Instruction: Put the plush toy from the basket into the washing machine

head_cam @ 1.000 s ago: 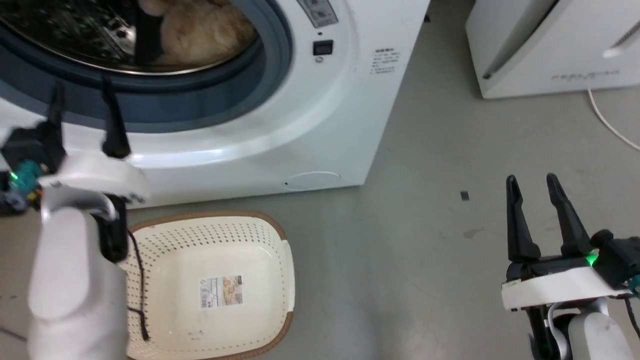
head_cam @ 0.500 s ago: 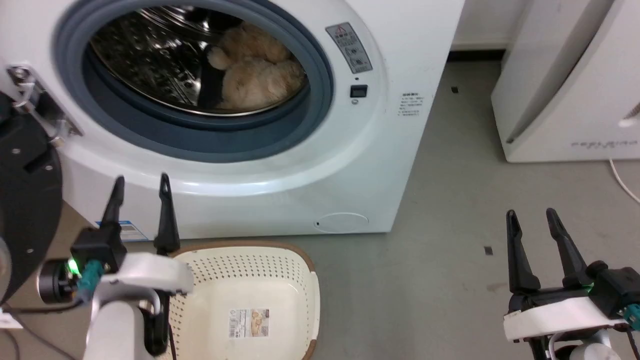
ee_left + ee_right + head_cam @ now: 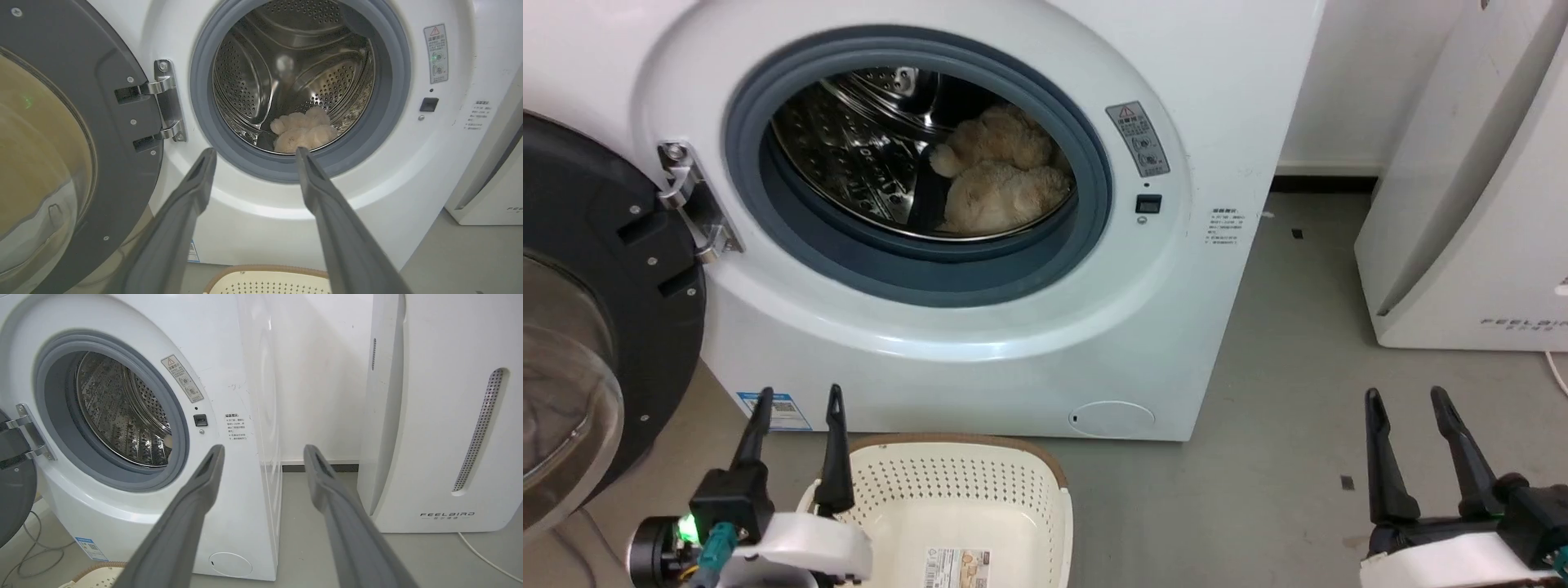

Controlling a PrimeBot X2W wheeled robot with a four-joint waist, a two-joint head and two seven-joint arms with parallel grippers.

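The cream-beige plush toy [image 3: 996, 181] lies inside the steel drum of the white washing machine [image 3: 1217, 147], low on the drum's right side; the left wrist view shows the plush toy [image 3: 303, 130] there too. The black-framed glass door [image 3: 596, 351] hangs swung wide to the left. On the floor before the machine stands the basket [image 3: 947, 482], with only its label sticker inside. My left gripper [image 3: 799, 396] is open beside the basket's left rim, holding nothing. My right gripper [image 3: 1406, 398] is open over bare floor at the lower right.
A white slanted FEELBIRD appliance [image 3: 1486, 204] stands right of the machine, with a strip of grey floor [image 3: 1290, 367] between them. A white cable [image 3: 486, 559] runs along the floor by that appliance. Thin cables [image 3: 28, 555] lie under the door.
The head camera has tilted up, so the machine and basket sit lower in view. My left gripper has stayed at about the same height near the basket's left rim.
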